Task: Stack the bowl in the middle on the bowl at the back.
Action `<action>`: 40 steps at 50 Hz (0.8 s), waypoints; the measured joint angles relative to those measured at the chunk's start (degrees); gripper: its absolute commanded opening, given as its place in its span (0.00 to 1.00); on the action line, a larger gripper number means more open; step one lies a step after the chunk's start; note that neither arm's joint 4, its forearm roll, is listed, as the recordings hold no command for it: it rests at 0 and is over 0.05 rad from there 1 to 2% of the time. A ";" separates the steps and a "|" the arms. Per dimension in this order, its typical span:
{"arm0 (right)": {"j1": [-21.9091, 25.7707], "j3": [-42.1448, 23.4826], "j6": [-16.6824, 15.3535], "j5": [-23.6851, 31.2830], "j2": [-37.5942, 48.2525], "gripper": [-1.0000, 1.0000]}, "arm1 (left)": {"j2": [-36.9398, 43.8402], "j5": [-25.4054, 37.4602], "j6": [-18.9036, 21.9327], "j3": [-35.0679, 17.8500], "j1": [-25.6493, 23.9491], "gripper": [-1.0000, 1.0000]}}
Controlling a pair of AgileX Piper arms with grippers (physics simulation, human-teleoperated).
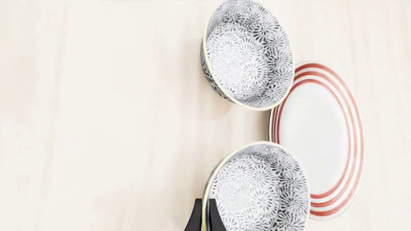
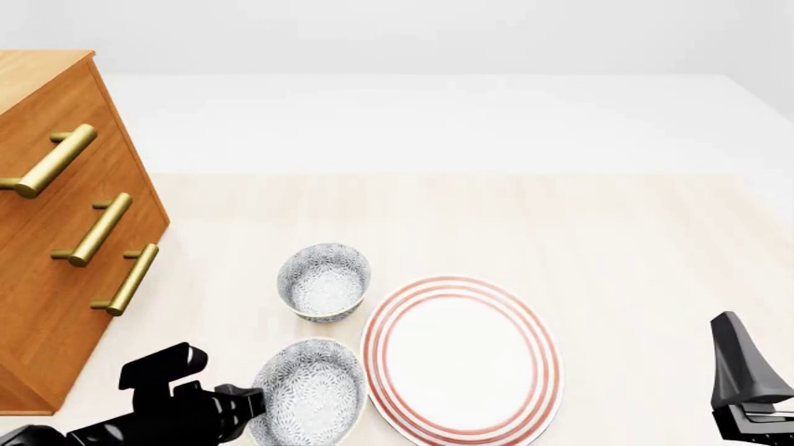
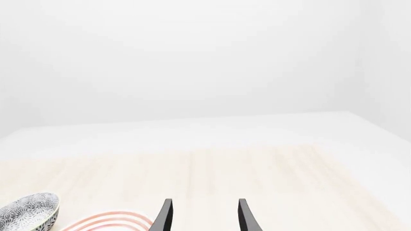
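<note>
The bowl in the middle (image 2: 308, 392) is grey-and-white with a speckled pattern and lies near the table's front edge, its side against the plate. My left gripper (image 2: 255, 405) is shut on its left rim. The left wrist view shows that rim pinched between the black fingers (image 1: 196, 220) and the bowl's inside (image 1: 260, 190). The bowl at the back (image 2: 324, 281) (image 1: 247, 53) is similar but narrower and stands upright just beyond it. At the right front my right gripper (image 2: 741, 372) (image 3: 204, 219) hangs open, holding nothing.
A white plate with red rings (image 2: 462, 358) (image 1: 321, 139) lies right of both bowls. A wooden drawer cabinet with brass handles (image 2: 62, 232) stands along the left side. The right wrist view catches the plate's edge (image 3: 109, 221) and a patterned bowl (image 3: 26, 209).
</note>
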 measured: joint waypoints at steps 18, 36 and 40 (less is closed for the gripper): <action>0.05 0.00 -0.02 -0.01 0.00 1.00 | -8.65 9.51 -0.24 -1.88 -0.81 0.00; 0.18 -0.02 -0.34 0.22 0.00 1.00 | -25.03 32.10 2.30 -11.73 -2.64 0.00; 0.18 -0.05 -0.40 0.26 0.00 1.00 | -26.42 36.39 4.46 -14.64 -2.29 0.00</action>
